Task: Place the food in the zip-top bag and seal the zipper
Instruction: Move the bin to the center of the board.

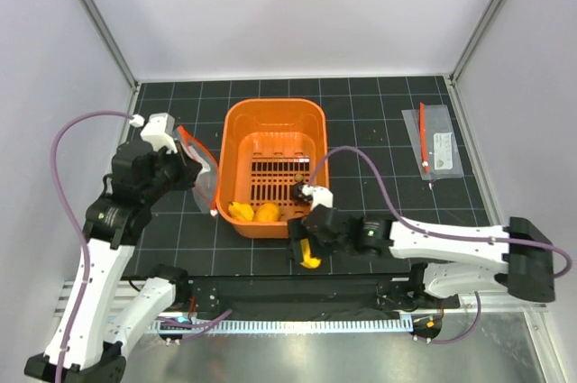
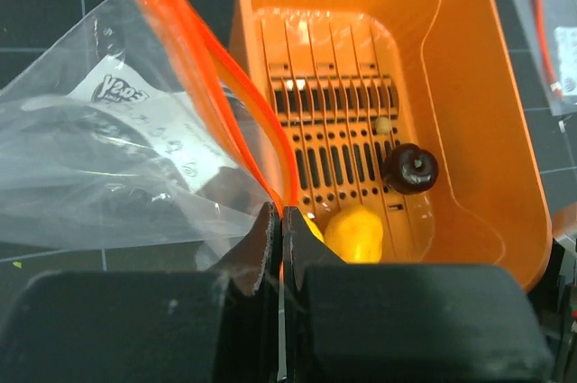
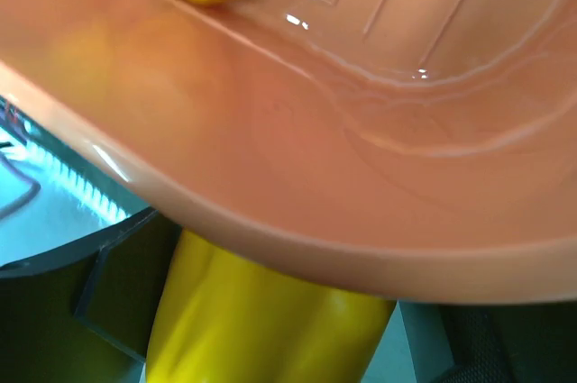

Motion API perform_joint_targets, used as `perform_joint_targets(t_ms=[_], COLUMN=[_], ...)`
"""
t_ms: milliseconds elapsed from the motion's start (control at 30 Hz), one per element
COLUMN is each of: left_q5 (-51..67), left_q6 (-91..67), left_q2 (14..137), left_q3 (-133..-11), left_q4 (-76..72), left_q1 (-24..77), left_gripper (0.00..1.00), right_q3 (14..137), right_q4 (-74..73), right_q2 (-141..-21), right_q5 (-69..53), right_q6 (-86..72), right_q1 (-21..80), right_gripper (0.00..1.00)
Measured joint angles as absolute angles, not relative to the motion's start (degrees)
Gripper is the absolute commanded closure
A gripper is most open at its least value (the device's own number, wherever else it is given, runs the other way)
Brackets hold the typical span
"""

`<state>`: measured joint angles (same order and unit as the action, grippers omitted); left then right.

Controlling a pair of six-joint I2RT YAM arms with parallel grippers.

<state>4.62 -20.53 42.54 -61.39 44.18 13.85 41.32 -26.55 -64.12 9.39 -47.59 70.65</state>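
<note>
The clear zip-top bag (image 1: 204, 177) hangs left of the orange basket, and my left gripper (image 2: 281, 221) is shut on its red-orange zipper (image 2: 221, 77). In the top view the left gripper (image 1: 187, 167) holds the bag's mouth beside the basket's left wall. Inside the basket lie a yellow food (image 2: 353, 234), a dark brown round one (image 2: 410, 168) and a small beige ball (image 2: 383, 124). My right gripper (image 1: 305, 246) sits outside the basket's near edge, its jaws wide around a ribbed yellow food (image 3: 261, 324) that fills the gap between them, just under the basket rim (image 3: 297, 248).
The orange basket (image 1: 275, 108) stands mid-table with yellow and orange foods (image 1: 254, 213) at its near end. A narrower clear pouch with a white label (image 1: 436, 143) lies at the back right. White walls enclose the table on three sides.
</note>
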Motion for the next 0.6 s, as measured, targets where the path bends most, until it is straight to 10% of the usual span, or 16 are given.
perform_joint_targets(t_ms=[600], left_q5=[2.87], left_q6=[-19.84], left_q2=[45.58], left_q3=[-60.18], left_q4=[42.11], left_q1=[13.85], left_gripper=[1.0], right_q3=[76.34], right_q4=[-15.11], right_q2=[-102.1], right_q5=[3.99], right_q6=[-36.49], right_q1=[43.29], right_gripper=[0.99])
